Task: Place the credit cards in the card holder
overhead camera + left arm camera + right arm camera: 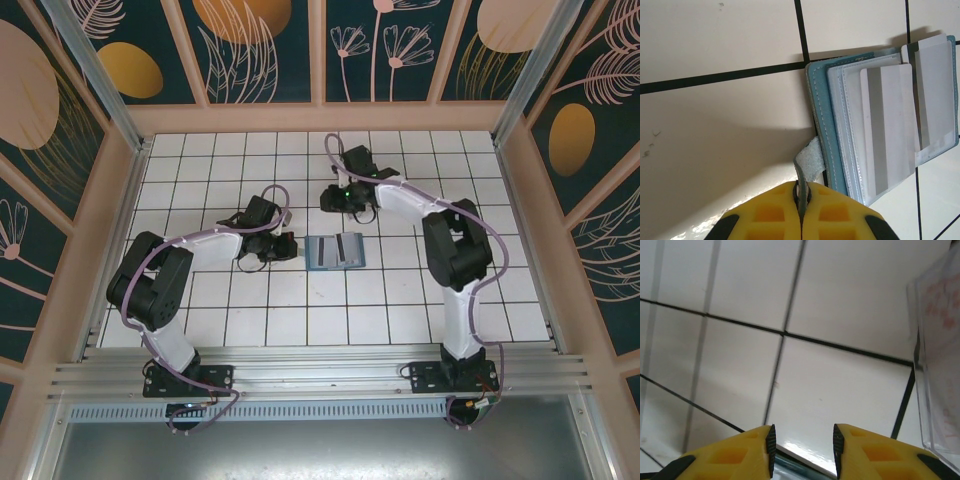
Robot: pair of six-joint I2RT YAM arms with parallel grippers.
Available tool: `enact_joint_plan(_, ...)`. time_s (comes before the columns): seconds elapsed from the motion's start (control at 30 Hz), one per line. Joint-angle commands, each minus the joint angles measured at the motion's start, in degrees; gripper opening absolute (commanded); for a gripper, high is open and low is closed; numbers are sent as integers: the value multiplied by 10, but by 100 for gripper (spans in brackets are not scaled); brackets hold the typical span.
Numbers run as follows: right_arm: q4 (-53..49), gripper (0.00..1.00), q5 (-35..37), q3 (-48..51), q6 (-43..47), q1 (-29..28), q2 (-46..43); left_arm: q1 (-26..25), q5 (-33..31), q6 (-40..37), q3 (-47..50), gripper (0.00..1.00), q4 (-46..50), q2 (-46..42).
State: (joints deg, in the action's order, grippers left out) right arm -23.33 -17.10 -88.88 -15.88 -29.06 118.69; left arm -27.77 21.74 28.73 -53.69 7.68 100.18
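Note:
The card holder [336, 251] lies open on the tiles, with a teal cover [821, 115] and pale inner leaves. Silvery-grey credit cards [887, 130] sit in its clear pockets, one on each leaf. My left gripper [284, 247] is at its left edge. In the left wrist view this gripper [802, 194] is shut on the holder's fuzzy closing tab [810, 160]. My right gripper [345, 197] hovers one tile beyond the holder. Its fingers [802, 445] stand open with nothing between the tips. A pale, see-through plastic case with faint red print lies at that view's right edge.
The white gridded table [300, 320] is walled by wooden rails and patterned panels [260, 40]. Open tiles lie in front of the holder and to both sides. The right arm's elbow [455, 245] stands right of the holder.

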Motion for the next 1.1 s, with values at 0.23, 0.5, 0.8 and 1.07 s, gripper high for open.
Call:
enact_joint_plan(0.23, -56, 37, 32, 15, 16, -20, 6, -4, -14, 1, 4, 0, 1, -17)
enact_joint_plan(0.5, -60, 37, 26, 71, 24, -31, -11, -4, -23, 15, 7, 0, -5, -16)
enact_joint_plan(0.8, -70, 37, 5, 116, 15, -41, -76, -4, -40, 38, 17, 0, -10, -16)
enact_joint_plan(1.07, -55, 38, -11, 164, 13, -55, -102, -4, -39, 46, 14, 0, -15, -16)
